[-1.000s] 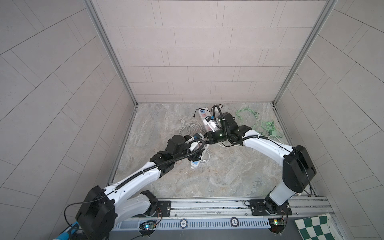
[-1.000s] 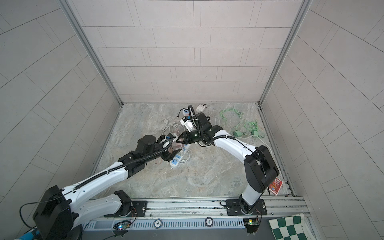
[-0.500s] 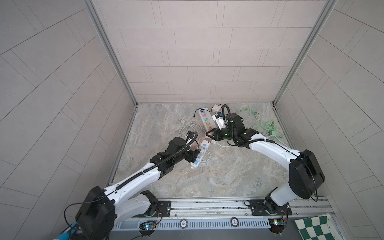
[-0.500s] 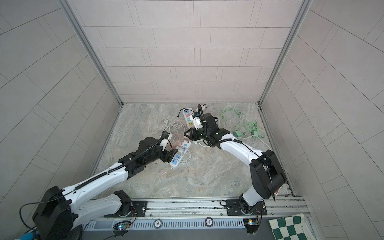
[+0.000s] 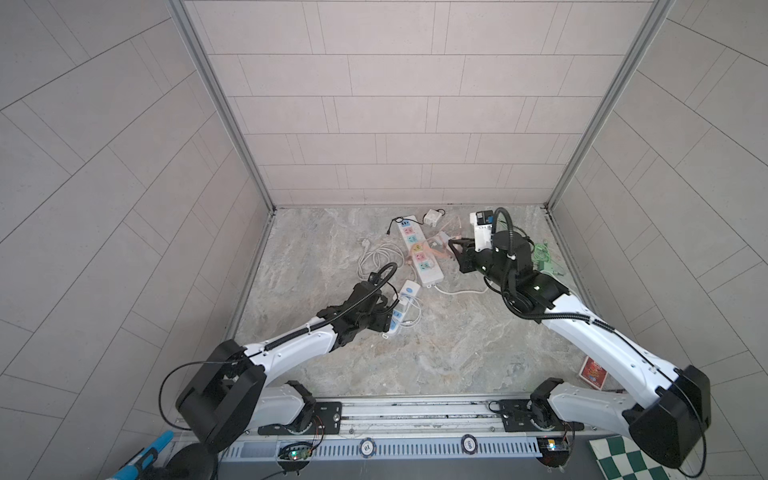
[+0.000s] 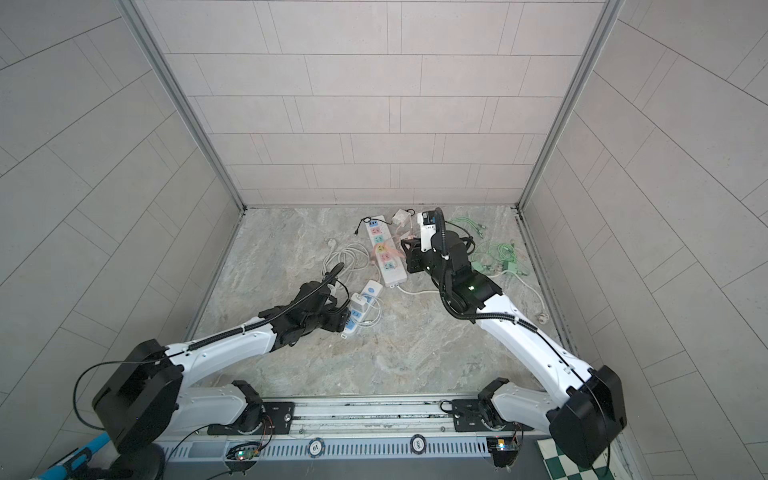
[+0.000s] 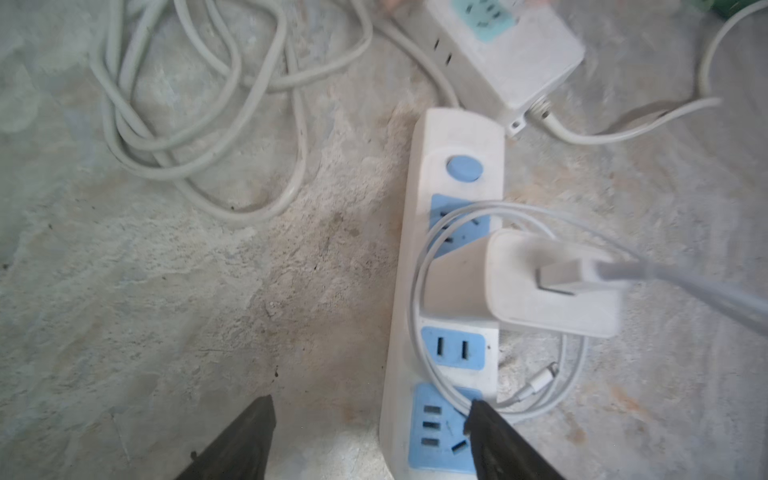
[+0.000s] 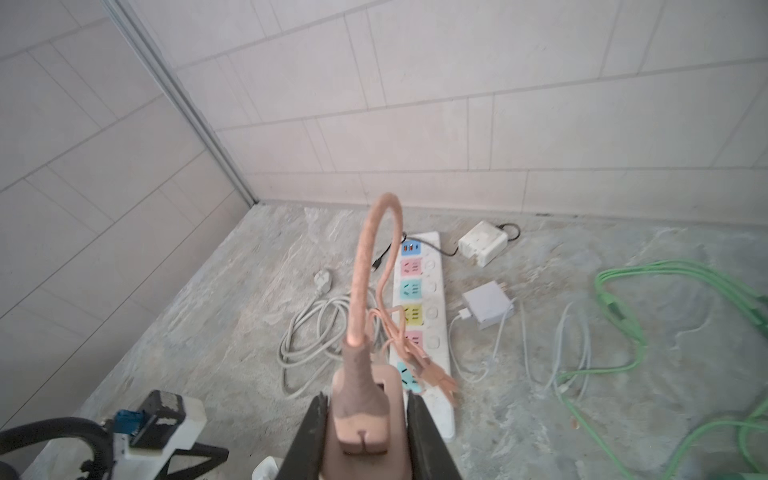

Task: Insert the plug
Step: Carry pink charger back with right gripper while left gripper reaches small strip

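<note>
My right gripper is shut on a pink plug, whose pink cable loops upward and then trails down. In both top views this gripper hovers beside the long strip with multicoloured sockets. My left gripper is open and low over the near end of a short white strip with blue sockets. One of its fingers is above the strip's end socket and the other is over bare floor. A white charger with a thin white cable sits in that strip.
A coiled white cord lies left of the multicoloured strip. Two white adapters lie to its right, and green cables spread beyond them. A red card box sits by the right wall. Tiled walls enclose the floor.
My right gripper has carried the pink plug away from the blue-socket strip, back and to the right, beside the multicoloured strip. My left gripper has drawn back slightly and its jaws have narrowed a little.
</note>
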You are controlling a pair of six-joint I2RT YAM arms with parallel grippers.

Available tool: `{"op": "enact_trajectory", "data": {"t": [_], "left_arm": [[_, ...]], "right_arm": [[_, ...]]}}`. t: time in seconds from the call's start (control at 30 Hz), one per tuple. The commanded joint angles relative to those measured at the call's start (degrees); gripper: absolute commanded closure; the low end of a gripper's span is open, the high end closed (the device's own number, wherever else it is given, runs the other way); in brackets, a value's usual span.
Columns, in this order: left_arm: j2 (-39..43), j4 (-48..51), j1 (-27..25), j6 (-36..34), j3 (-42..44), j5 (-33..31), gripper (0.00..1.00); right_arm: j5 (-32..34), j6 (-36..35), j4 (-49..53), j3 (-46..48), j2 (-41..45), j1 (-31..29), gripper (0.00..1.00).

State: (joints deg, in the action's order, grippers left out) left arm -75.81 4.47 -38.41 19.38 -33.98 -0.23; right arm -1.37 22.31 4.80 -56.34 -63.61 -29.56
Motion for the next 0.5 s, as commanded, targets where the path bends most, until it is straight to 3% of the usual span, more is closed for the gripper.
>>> {"op": "enact_trajectory", "data": {"t": [0.0, 0.17, 0.47], "left_arm": [[-3.59, 0.14, -0.25, 1.34, -3.3, -0.25, 0.27], [-7.54, -4.6, -0.21, 3.0, -3.56, 3.59, 0.31], [-7.69, -6.13, -0.82, 4.03, -3.68, 7.04, 0.42]], "right_arm": [[5.22, -1.43, 5.4, 2.78, 2.65, -0.02, 1.0], [3.32, -0.26, 5.45, 8.86, 6.29, -0.21, 1.0], [-0.21, 0.96, 5.64, 18.25, 11.87, -4.26, 1.0]]}}
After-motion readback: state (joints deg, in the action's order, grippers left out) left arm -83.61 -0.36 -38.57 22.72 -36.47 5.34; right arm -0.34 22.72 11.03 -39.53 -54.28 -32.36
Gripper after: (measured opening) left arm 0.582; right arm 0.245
